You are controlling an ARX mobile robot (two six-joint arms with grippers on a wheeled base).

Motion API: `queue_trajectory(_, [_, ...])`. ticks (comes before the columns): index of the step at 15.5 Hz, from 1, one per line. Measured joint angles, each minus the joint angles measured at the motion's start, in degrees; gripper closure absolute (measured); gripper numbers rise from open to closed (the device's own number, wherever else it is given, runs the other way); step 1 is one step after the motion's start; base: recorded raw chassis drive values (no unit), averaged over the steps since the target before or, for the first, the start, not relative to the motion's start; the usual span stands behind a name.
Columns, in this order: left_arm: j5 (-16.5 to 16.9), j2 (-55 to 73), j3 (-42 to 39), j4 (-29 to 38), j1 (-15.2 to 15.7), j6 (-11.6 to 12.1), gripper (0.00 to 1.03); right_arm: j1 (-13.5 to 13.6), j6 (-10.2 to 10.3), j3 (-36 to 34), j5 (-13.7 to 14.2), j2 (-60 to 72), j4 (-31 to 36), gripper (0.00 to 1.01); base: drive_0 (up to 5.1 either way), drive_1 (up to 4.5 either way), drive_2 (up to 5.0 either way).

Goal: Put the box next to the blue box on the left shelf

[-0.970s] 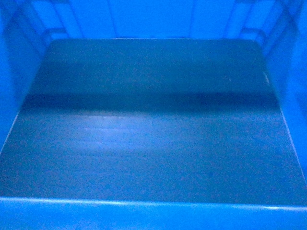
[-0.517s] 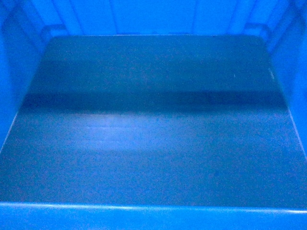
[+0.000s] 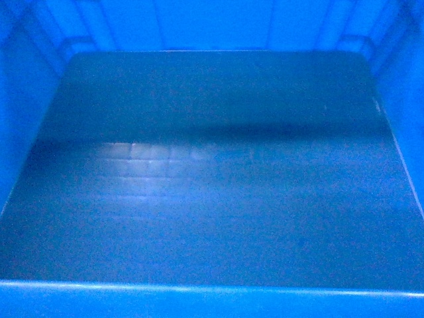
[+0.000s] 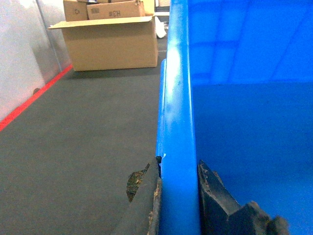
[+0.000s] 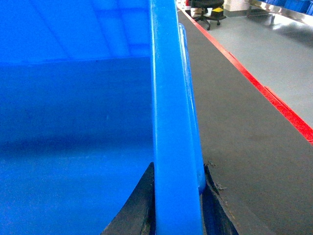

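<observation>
Box (image 3: 212, 165): carried above the floor, empty.
Left gripper (image 4: 178, 196): pinching left rim.
Right gripper (image 5: 177, 205): pinching right rim.
Risk: 2 narrow grips; uneven lift may tilt or drop it.

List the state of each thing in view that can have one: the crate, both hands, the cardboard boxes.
Crate: open-topped, empty, carried with a hand on each side rim.
Left hand: shut on the crate's left rim, one finger outside, one inside.
Right hand: shut on the crate's right rim, same way.
Large cardboard box: on the floor, flaps open.
Smaller cardboard boxes: on the large one; whether closed is unclear.
</observation>
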Motion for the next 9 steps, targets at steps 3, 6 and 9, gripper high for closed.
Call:
queue_trajectory(3, [0.02,0.0,0.0,0.04,0.0,-0.39,0.9,0.0,0.0,0.0,0.02,0.0,0.02,0.81,0.0,0.0,0.0])
queue_trajectory(6, [0.2,0.0,0.0,0.09,0.0,-0.63,0.9,0.0,0.0,0.0,0.02,0.0,0.02,0.81,0.0,0.0,0.0])
queue_trajectory(9, [0.37,0.0,0.0,0.11,0.0,-0.87,0.9,0.0,0.0,0.0,0.04,0.0,0.0,0.81,0.0,0.0,0.0])
